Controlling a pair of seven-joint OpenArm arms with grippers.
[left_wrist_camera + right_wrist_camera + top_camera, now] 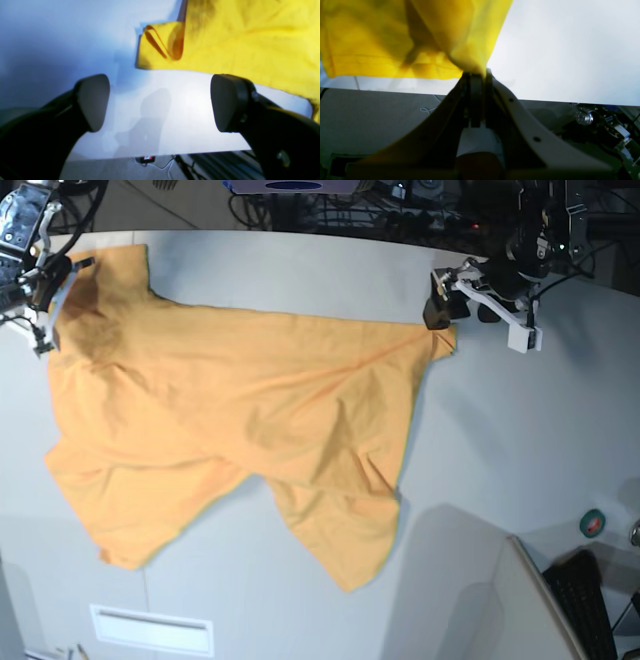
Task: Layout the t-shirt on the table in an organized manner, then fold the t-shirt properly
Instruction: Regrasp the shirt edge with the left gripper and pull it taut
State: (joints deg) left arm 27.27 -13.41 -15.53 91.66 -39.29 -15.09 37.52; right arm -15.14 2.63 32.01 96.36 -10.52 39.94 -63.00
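The orange t-shirt point(230, 430) lies spread on the pale table point(520, 440), with many wrinkles and not yet folded. In the base view its body runs from the upper left corner of the table toward the upper right, and 2 lobes of cloth hang down toward the near edge, 1 at the lower left and 1 near the middle. No print shows on the side that faces up.

The left gripper point(160, 102) has its jaws spread wide and they hold nothing. In the left wrist view its 2 dark pads point(93, 102) stand well apart above bare table, and the shirt edge with a folded hem loop lies just beyond them. In the base view this gripper point(445, 305) is at the upper right, just beside the tip of the shirt.

The right gripper point(477, 75) has its jaws pressed together and they pinch a bunch of the shirt cloth point(470, 50), which rises from the jaw tips. In the base view this gripper point(45, 290) is at the upper left corner of the shirt.

No container is seen on the table. A small round roll of tape point(594, 523) lies at the right edge, well apart from the shirt, and a dark keyboard point(590, 600) is at the lower right corner.
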